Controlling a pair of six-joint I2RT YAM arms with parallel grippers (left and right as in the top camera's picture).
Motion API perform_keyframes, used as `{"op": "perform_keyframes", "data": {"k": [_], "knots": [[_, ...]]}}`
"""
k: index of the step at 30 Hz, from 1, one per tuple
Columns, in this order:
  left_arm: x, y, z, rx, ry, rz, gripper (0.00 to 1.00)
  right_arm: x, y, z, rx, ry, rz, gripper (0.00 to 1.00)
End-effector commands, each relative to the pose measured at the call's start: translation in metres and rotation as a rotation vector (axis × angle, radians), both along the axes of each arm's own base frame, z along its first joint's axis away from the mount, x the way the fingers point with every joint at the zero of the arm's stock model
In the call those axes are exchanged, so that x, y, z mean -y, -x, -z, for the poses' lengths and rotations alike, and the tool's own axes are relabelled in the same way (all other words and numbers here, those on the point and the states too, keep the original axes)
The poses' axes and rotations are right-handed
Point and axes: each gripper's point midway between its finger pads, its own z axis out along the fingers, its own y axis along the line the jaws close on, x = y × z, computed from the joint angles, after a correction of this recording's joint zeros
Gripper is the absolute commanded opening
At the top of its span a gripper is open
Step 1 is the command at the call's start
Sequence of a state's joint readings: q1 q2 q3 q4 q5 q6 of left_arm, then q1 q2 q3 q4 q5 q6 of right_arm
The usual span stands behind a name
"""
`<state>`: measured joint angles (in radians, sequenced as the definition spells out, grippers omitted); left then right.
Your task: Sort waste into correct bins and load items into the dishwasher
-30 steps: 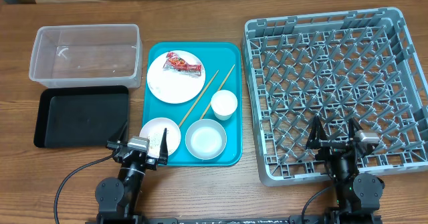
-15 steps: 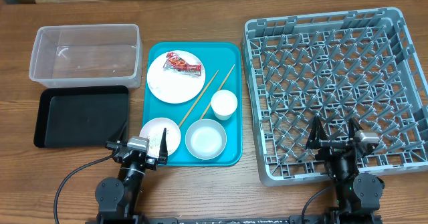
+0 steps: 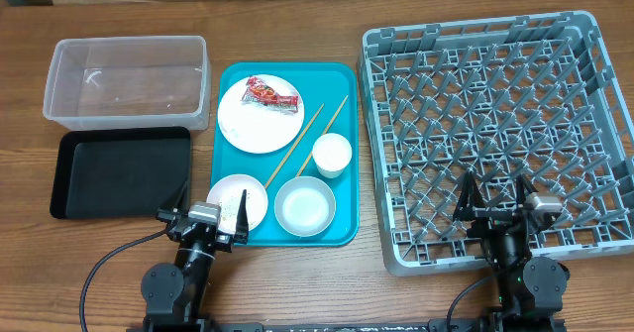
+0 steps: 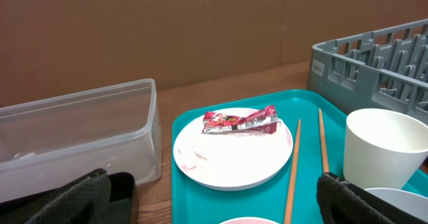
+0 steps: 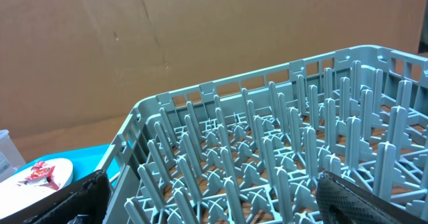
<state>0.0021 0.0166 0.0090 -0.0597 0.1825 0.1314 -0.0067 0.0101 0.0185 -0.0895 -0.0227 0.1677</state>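
Observation:
A red snack wrapper lies on a white plate on the teal tray; it also shows in the left wrist view. Two chopsticks, a white cup, a bowl and a small plate lie on the tray too. The clear tub and black tray are at the left. The grey dish rack is at the right. My left gripper is open and empty at the tray's near edge. My right gripper is open and empty over the rack's near edge. No tissue shows.
A brown cardboard wall stands behind the table. Bare wooden table lies in front of the black tray and between the teal tray and the rack.

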Motion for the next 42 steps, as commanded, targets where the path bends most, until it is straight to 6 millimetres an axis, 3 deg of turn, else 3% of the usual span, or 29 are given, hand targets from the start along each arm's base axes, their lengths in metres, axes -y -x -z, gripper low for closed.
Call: {"op": "perform_keyframes", "data": {"k": [1,9,11,14,19,24,28,33,42], "knots": [[-0.003,0.000,0.000,0.009,-0.015,-0.017,1.00,0.000,0.000,0.002,0.005,0.004,-0.004,1.00],[0.000,0.000,-0.001,0.006,0.013,0.003,1.00,-0.001,0.000,0.000,0.010,0.003,-0.005,1.00],[0.010,0.002,-0.009,0.027,0.069,0.056,1.00,-0.006,0.000,-0.014,0.066,0.005,-0.038,1.00],[0.020,0.007,-0.032,0.091,0.068,0.120,1.00,-0.008,0.002,-0.031,0.123,0.007,-0.049,1.00],[0.021,0.016,-0.075,0.124,0.065,0.126,1.00,-0.008,0.010,-0.064,0.174,0.009,-0.049,1.00],[0.021,0.008,-0.107,0.067,0.065,0.127,1.00,-0.008,0.020,-0.094,0.170,0.016,-0.048,1.00],[0.031,-0.012,-0.125,-0.064,0.037,0.187,1.00,-0.008,0.021,-0.115,0.100,0.014,-0.047,1.00],[0.036,-0.052,-0.135,-0.276,0.024,0.224,1.00,-0.007,0.008,-0.132,-0.051,0.016,-0.045,1.00],[0.030,-0.122,-0.124,-0.761,0.070,0.184,1.00,-0.011,-0.041,-0.120,-0.424,-0.005,-0.070,1.00]]}}
